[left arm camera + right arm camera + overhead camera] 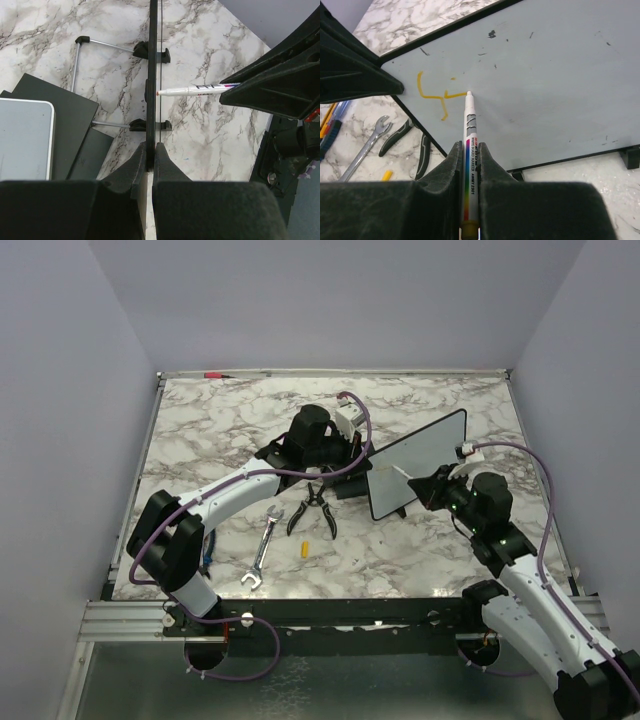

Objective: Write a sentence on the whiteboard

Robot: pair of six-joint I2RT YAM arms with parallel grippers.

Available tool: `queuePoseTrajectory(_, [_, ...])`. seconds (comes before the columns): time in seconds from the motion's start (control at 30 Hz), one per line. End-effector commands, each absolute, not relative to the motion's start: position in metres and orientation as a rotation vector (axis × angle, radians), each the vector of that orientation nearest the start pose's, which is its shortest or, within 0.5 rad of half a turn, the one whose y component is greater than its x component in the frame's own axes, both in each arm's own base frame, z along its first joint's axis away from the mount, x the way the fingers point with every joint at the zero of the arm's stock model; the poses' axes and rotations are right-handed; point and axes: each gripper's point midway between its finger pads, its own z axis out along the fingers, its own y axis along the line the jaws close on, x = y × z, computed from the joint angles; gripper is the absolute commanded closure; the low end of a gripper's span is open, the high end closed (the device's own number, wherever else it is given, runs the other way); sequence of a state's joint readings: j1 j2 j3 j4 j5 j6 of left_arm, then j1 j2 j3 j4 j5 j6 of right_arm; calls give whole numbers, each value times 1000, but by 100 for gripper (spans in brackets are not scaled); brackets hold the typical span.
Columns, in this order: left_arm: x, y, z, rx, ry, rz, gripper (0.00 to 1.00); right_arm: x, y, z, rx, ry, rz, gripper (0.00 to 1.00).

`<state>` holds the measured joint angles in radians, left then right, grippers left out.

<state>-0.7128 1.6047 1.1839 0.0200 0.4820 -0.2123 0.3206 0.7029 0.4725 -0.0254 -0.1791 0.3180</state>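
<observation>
Whiteboard (418, 465): standing on its small feet at the middle-right of the marble table (220, 430), face turned toward the right arm
Left gripper (151, 146): pressed together on the thin black frame at the edge nearest the left arm, steadying the board
Right gripper (468, 146): pinching a marker (470, 130) along its barrel, tip at the white face, seemingly touching
Sentence (437, 95): barely begun, only a few yellow strokes near the left of the face
Handling: likely light and stiff, glossy and slippery on the face, apt to tip on those feet under pen pressure; best held at the frame, never on the face
Nearby: wrench (262, 552) and pliers (312, 508) lying on the table left of the board, apart from it
</observation>
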Motion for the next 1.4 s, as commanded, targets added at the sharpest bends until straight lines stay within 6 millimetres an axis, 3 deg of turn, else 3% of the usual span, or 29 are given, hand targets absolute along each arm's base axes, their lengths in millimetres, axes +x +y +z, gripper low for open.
queuePoseTrajectory(0.0, [283,-383,217,903,1874,-1117,100,276,116,189,-33,1866,508,99])
queuePoseTrajectory(0.13, [283,-383,217,904,1873,-1117,100,271,126,197,-99,1840,557,99])
queuePoseTrajectory(0.4, [282,-384,219,905,1869,-1119,100,252,146,235,-234,1702,695,99])
queuePoseTrajectory(0.73, [281,-385,219,909,1868,-1121,100,266,148,247,-229,1658,682,99])
queuePoseTrajectory(1.0, [279,-386,221,912,1863,-1125,100,272,145,236,-208,1684,653,99])
queuePoseTrajectory(1.37, [279,-385,222,913,1858,-1126,100,265,139,194,-182,1814,627,99])
